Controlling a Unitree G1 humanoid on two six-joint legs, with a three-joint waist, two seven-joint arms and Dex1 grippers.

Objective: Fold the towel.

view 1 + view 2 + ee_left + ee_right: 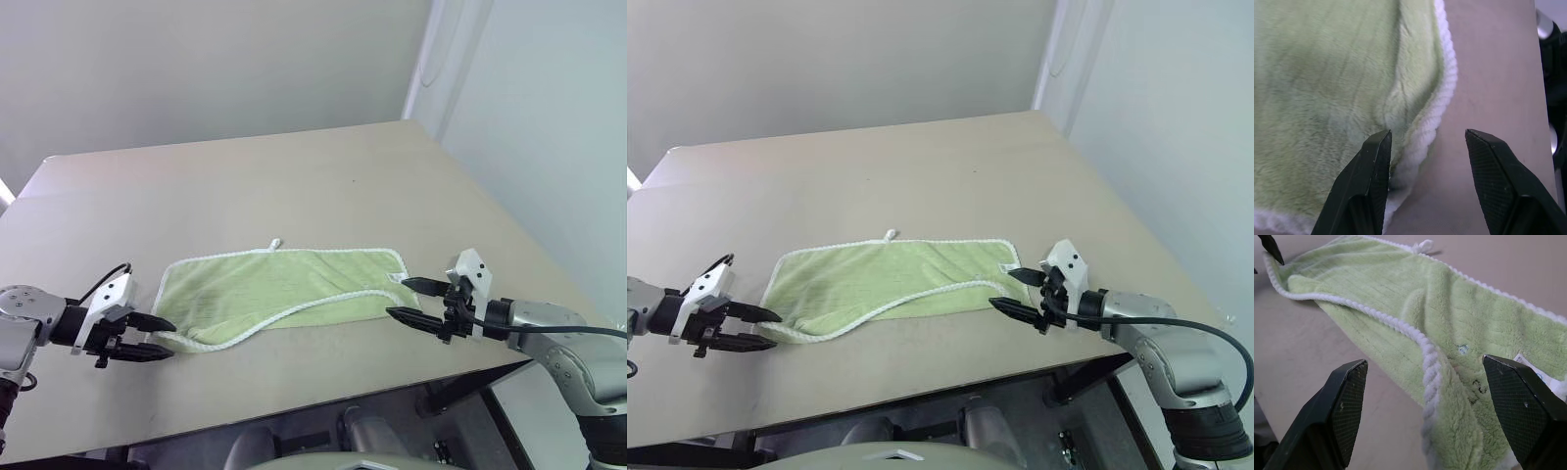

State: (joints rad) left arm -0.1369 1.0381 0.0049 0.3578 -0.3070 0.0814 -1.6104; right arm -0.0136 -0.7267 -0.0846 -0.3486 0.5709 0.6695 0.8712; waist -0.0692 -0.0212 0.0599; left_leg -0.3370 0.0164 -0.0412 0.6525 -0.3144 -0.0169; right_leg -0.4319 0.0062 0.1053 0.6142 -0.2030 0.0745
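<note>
Beige table (323,186), folded towel (284,292) between 2 spread hands, left hand (155,336), right hand (413,301).

A bare test room or lab: 1 plain beige rectangular tabletop (323,186) stands against blank pale grey walls (196,69), with a white vertical corner trim (431,59) behind it.

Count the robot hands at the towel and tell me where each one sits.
2. The left hand is open at the towel's left end, one finger over the corded edge. The right hand is open at the right end, its fingers either side of that corner.
</note>
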